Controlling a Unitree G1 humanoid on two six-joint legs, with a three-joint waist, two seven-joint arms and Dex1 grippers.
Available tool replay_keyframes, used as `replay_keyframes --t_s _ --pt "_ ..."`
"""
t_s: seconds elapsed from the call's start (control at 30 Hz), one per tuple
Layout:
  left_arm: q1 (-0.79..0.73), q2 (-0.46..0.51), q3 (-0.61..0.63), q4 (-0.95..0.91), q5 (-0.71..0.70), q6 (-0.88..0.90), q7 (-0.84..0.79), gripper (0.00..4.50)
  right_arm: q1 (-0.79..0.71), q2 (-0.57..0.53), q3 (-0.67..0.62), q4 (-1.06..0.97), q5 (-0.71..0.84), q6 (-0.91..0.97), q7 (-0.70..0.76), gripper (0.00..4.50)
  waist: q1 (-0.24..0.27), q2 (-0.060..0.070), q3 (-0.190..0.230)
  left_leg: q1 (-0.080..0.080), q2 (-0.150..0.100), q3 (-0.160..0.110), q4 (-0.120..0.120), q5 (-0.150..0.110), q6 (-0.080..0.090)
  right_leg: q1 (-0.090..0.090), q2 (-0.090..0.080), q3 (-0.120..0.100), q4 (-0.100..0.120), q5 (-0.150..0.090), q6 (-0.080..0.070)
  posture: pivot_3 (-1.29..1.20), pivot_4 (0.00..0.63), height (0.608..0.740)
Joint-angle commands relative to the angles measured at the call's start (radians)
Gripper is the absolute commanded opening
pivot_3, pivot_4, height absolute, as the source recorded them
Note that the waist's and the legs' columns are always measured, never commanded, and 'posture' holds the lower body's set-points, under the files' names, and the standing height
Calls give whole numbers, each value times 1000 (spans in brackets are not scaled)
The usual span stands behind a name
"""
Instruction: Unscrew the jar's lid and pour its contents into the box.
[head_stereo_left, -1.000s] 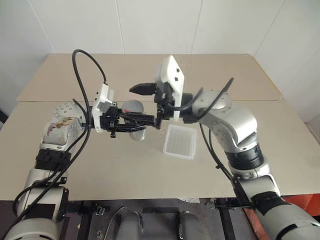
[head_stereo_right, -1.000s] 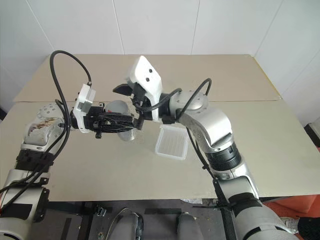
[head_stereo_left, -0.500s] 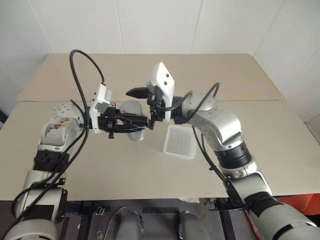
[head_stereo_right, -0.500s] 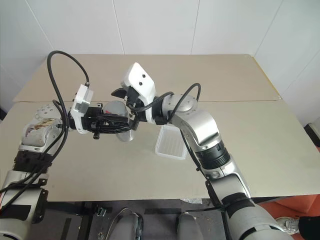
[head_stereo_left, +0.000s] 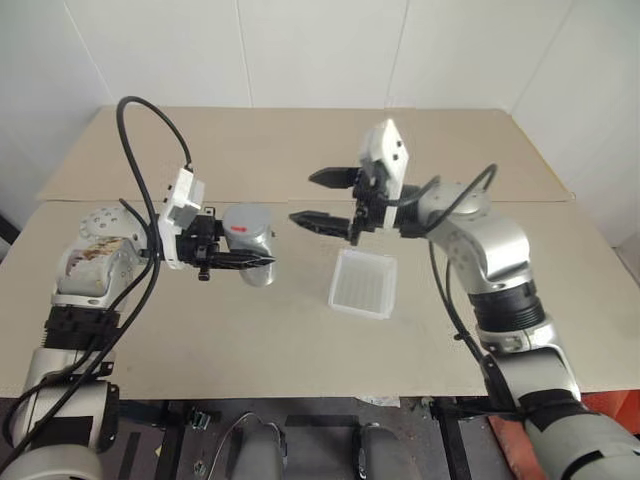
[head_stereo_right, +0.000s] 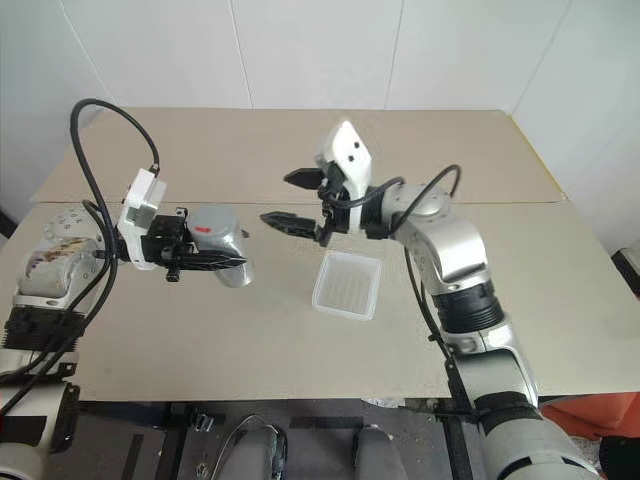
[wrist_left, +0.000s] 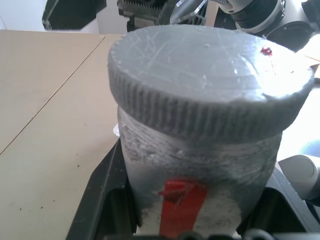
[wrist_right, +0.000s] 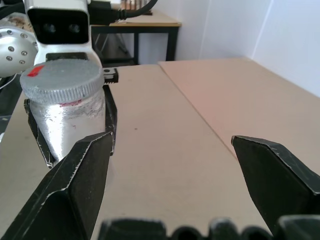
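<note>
My left gripper is shut on the jar, a small silvery-grey cylinder held above the table at centre left. Its black fingers clamp the body on both sides, by the red label stripe. The ribbed grey lid with a small red mark sits on the jar. The contents are hidden inside. My right gripper hangs open a short way right of the jar, pointing at it, with nothing between its fingers. The box, a shallow translucent white tray, lies on the table below the right gripper.
The beige table runs wide on all sides, with a seam across its middle. White walls stand behind the far edge. Black cables loop over the left arm.
My right gripper has drawn back from the jar's lid and now hangs open to the jar's right. The left gripper still holds the jar, with the lid on it.
</note>
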Motion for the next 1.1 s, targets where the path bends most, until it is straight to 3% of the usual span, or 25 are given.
replay_keyframes --t_s 0.03,0.4,0.8,1.1 --pt "-6 17 33 -32 -20 1 -9 1939 7 -11 -36 -32 18 -29 19 4446 -6 0 0 0 0 0 0 0 0 0 0 0 0 0 0 0 150 740" --pt "-39 -26 7 -1 2 -8 -4 1939 -21 94 13 -184 100 31 3 4446 -2 0 0 0 0 0 1 0 0 0 0 0 1 0 0 0 150 740" --pt "-61 -37 0 3 11 -1 -16 1939 -89 237 126 -117 -13 19 -112 4446 -3 0 0 0 0 0 1 0 0 0 0 0 2 0 0 0 150 740" --pt "-49 -24 8 -28 0 19 -11 1939 -94 235 104 -39 -49 -32 -84 4446 -3 0 0 0 0 0 1 0 0 0 0 0 2 0 0 0 150 740"
